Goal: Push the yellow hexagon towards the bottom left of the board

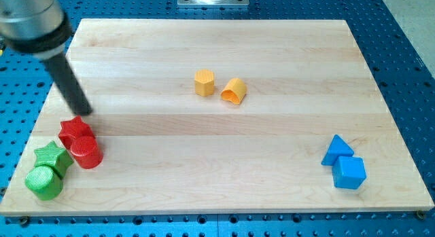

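The yellow hexagon stands near the board's upper middle, with a yellow arch-shaped block just to its right, almost touching. My tip is far to the view's left of the hexagon, just above the red star. The rod leans up toward the view's top left.
A red cylinder sits below the red star. A green star and green cylinder lie at the bottom left corner. A blue triangle and blue cube lie at the bottom right. The wooden board rests on a blue perforated table.
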Action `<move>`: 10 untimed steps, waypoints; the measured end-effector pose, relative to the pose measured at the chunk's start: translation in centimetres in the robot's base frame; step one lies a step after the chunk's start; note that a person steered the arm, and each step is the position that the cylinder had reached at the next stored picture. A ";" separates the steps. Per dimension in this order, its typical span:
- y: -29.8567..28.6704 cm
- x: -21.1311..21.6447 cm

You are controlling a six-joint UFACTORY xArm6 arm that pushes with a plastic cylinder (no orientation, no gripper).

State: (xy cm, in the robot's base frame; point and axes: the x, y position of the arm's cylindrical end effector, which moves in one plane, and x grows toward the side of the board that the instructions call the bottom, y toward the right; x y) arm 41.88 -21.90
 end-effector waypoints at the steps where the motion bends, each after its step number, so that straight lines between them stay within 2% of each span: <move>1: 9.0 -10.3; 2: 16.8 -11.2; 3: 19.4 -4.6; 4: 17.7 -1.8; 5: 19.7 -2.8; 6: 19.5 4.4; 7: 23.2 2.3; 8: 26.6 3.9; 9: 21.3 8.3; 10: 11.4 11.1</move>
State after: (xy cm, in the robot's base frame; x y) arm 52.94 -10.54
